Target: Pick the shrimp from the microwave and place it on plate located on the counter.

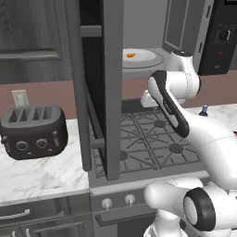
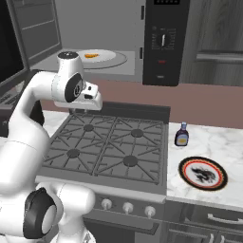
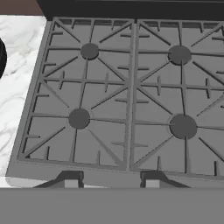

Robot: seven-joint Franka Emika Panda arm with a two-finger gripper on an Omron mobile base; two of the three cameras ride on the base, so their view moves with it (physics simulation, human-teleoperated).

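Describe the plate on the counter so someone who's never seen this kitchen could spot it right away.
Find the stovetop, then the marble counter to its right in the right base view. The plate lies flat near the front edge, nearer than the small dark bottle. Its red-and-black rim stands out.

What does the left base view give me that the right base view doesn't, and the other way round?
Left base view alone: the whole dark toaster on the counter left of the stove, a wall outlet above it, and the open microwave door seen nearly edge-on.

Right base view alone: the plate with the dark pattern, on the counter right of the stove.

Both: the shrimp on the white dish inside the microwave, the stovetop, the small bottle, and the arm above the burners.
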